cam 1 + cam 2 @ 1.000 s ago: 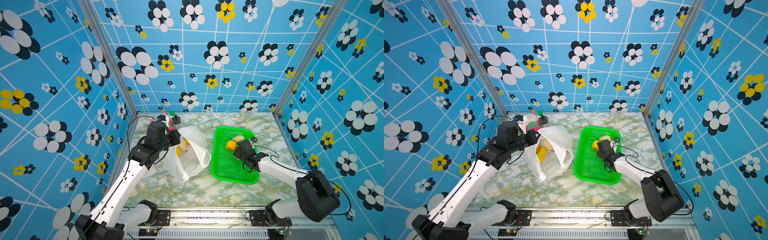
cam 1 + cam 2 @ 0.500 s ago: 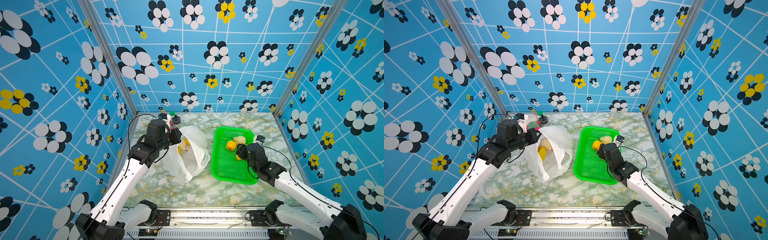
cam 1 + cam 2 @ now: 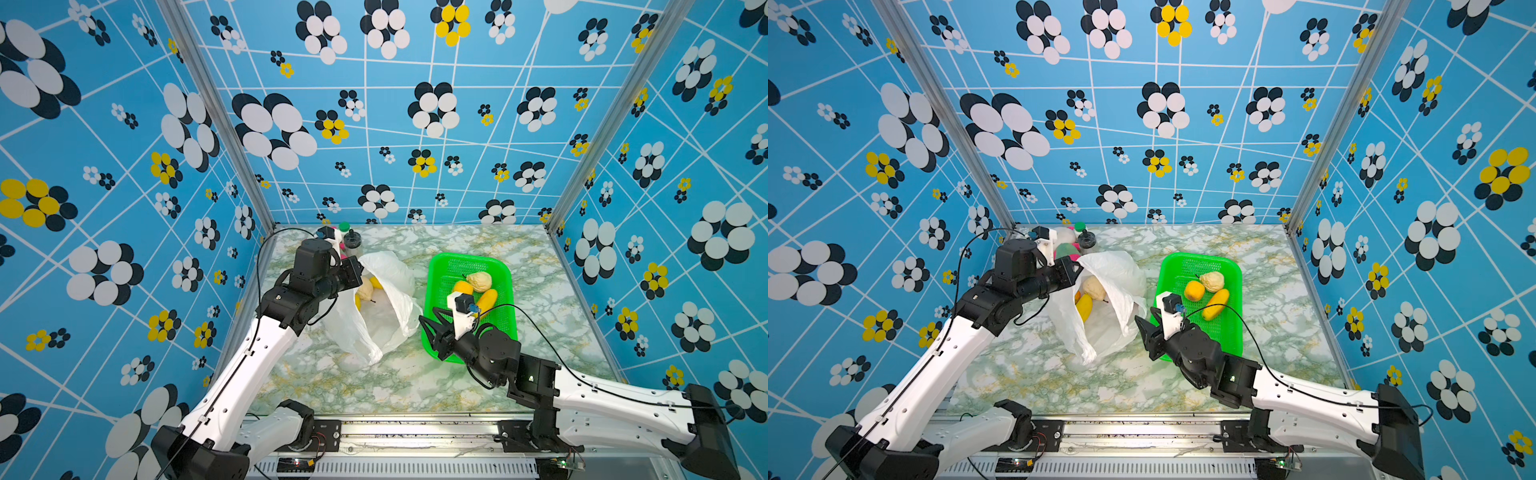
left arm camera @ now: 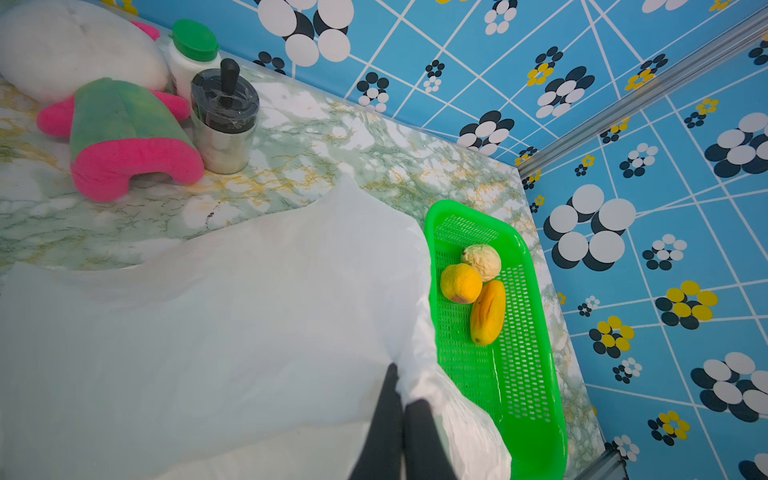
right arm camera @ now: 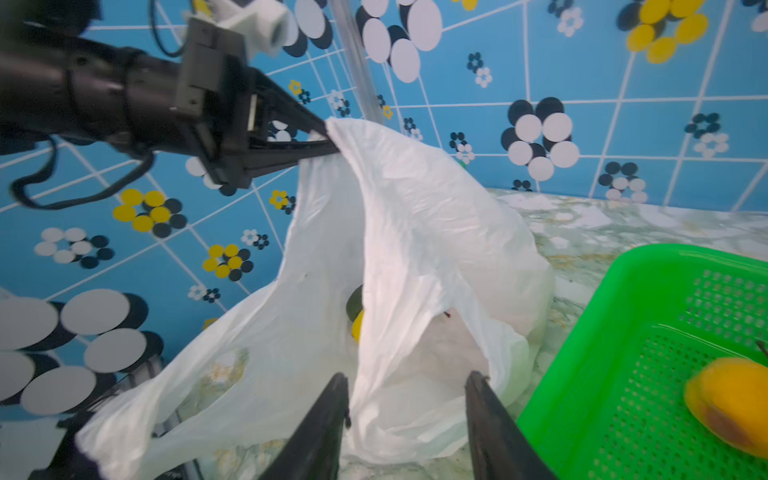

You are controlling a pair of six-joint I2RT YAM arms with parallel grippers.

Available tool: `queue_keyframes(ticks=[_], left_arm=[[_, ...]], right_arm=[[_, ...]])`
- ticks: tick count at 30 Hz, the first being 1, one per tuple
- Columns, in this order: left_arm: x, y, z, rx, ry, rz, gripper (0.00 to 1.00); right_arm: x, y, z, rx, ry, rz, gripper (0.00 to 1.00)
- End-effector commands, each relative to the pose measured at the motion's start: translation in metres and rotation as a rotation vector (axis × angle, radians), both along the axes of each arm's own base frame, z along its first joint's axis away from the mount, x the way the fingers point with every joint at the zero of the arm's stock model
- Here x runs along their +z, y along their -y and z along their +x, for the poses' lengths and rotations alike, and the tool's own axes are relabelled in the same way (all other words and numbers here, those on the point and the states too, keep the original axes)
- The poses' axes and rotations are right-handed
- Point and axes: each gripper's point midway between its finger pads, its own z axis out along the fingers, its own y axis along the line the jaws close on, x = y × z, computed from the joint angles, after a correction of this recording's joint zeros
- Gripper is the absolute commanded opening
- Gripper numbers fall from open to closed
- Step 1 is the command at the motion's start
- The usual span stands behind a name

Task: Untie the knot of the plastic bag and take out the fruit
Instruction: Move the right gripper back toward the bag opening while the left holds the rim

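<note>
Your left fingers [image 5: 316,150] are closed on the rim of the plastic bag [image 3: 395,274] on the worktop [image 3: 374,386], while your right fingers [image 5: 334,399], apart and empty, face its mouth, the fruit [image 3: 1084,306] lying deeper inside.

Plush toy [image 4: 120,137], bottle [image 4: 189,66], canister [image 4: 224,129], green basket [image 4: 469,374]

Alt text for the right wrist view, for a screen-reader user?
The left tool pinches the top edge of a white plastic bag, holding it up. The right tool, jaws apart, faces the bag's opening, where a yellow fruit shows; a green basket alongside holds an orange-yellow fruit.
</note>
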Motion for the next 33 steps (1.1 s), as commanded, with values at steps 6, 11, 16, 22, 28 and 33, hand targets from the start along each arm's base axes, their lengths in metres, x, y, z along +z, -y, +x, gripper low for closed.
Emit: queue_keyframes(ticks=[6, 11, 16, 22, 28, 33], left_arm=[[0.000, -0.005, 0.000, 0.006, 0.015, 0.022, 0.00], [0.001, -0.003, 0.000, -0.005, 0.014, 0.016, 0.00], [0.000, -0.002, -0.001, -0.008, 0.018, 0.013, 0.00], [0.004, 0.000, -0.001, -0.020, 0.027, 0.006, 0.00], [0.000, 0.002, 0.000, -0.029, 0.023, 0.005, 0.00], [-0.001, 0.002, 0.003, -0.028, 0.011, 0.013, 0.00]], right_arm=[[0.001, -0.066, -0.036, 0.205, 0.105, -0.019, 0.45], [-0.026, -0.089, -0.005, 0.055, 0.030, -0.072, 0.40], [-0.056, -0.094, 0.021, -0.026, -0.058, -0.107, 0.39], [-0.082, -0.081, 0.055, -0.163, -0.135, -0.131, 0.41], [-0.102, -0.108, 0.065, -0.161, -0.182, -0.226, 0.44], [-0.117, -0.131, 0.064, -0.115, -0.221, -0.248, 0.43]])
